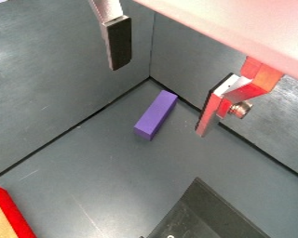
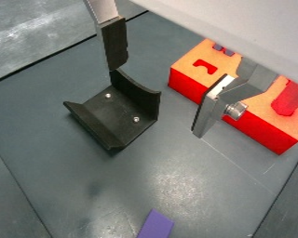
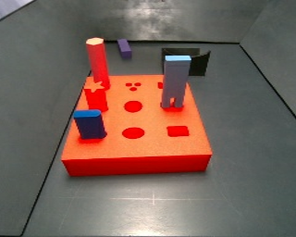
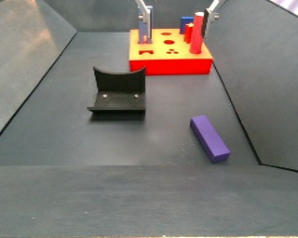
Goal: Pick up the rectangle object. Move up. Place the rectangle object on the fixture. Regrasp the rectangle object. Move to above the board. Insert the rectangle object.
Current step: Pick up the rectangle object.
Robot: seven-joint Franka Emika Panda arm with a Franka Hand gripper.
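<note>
Floor open round rectangle object [image 1: 155, 114]; gripper [image 1: 164, 82] spread above, w/ nothing held.

Fixture [image 4: 119, 92] between board [image 4: 171, 61], bar [image 4: 210, 138]; claw [image 1: 164, 76] above.

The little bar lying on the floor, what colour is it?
Purple; the rectangle object shows best in a side view, lying untouched, the open gripper above it.

Purple rectangle object [image 4: 210, 138] lies flat beside fixture [image 4: 118, 93].
</note>
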